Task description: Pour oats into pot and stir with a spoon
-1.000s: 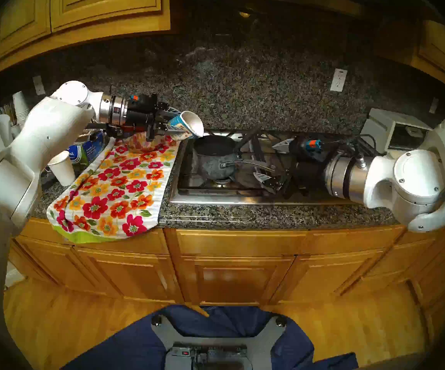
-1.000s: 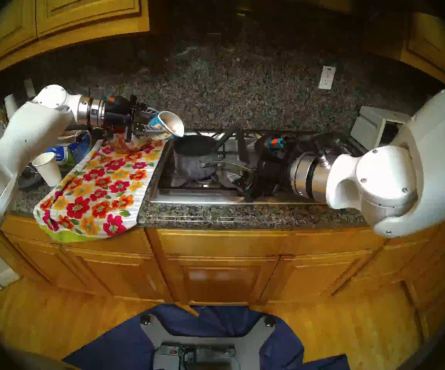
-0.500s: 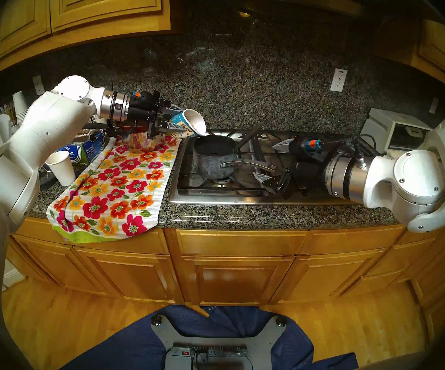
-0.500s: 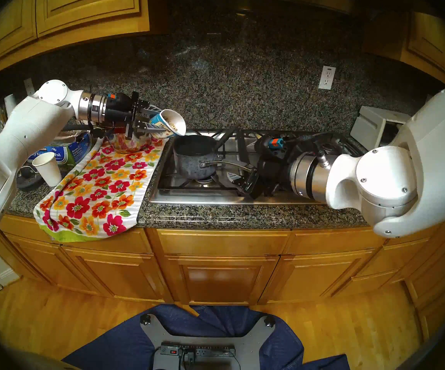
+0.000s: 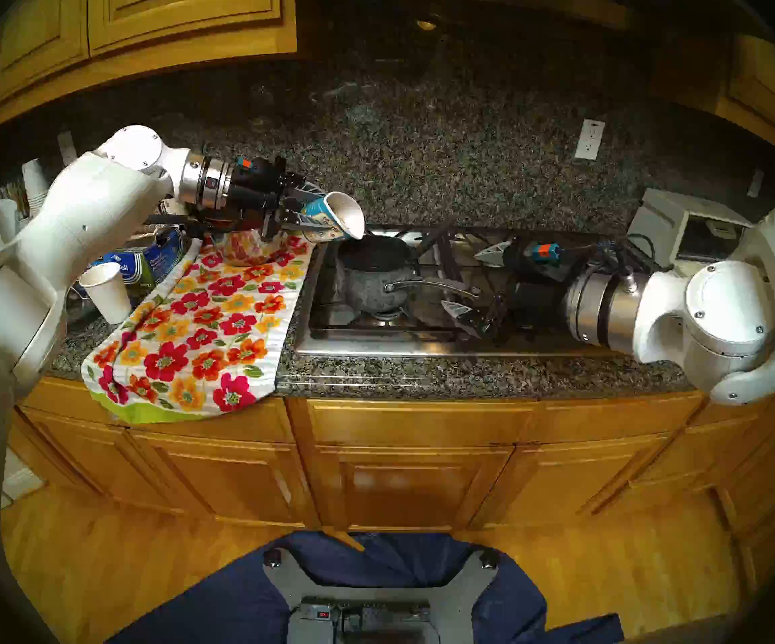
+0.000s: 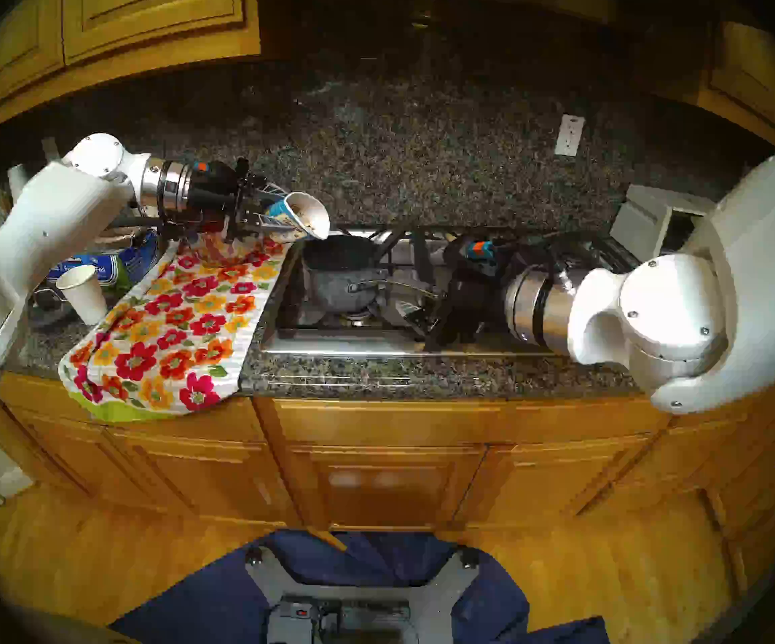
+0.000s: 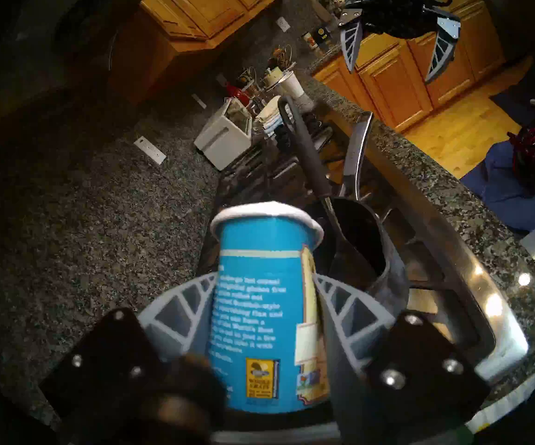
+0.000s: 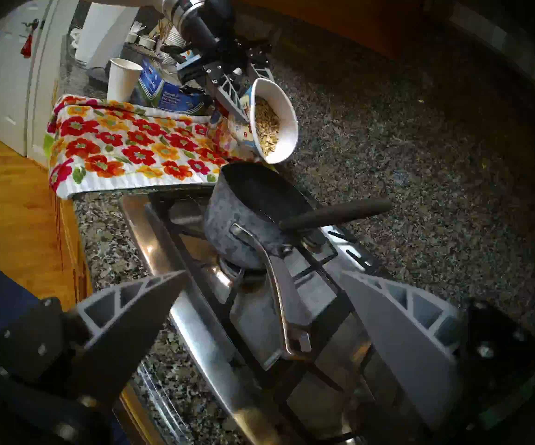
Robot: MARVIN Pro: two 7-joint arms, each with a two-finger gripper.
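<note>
My left gripper (image 5: 313, 215) is shut on the blue-labelled oatmeal cup (image 5: 335, 214), which lies tipped on its side with its lip just above the far left rim of the pot (image 5: 374, 276). The oats (image 8: 266, 123) sit heaped against the cup's lower wall. This dark speckled saucepan stands on the front left burner, its curved handle (image 5: 432, 285) pointing right. The black spoon (image 8: 336, 214) rests in the pot, its handle leaning out over the back right rim. My right gripper (image 5: 474, 280) is open around the end of the pot's handle without touching it.
A flowered towel (image 5: 199, 322) covers the counter left of the steel cooktop (image 5: 376, 343). Under my left wrist stands a shiny pot (image 5: 241, 250). A white paper cup (image 5: 107, 292) and a foil box (image 5: 144, 264) are further left. A white box (image 5: 683, 229) sits at the back right.
My left wrist has risen and carried the tipped cup slightly right, further over the pot's rim. The right arm has stayed where it was.
</note>
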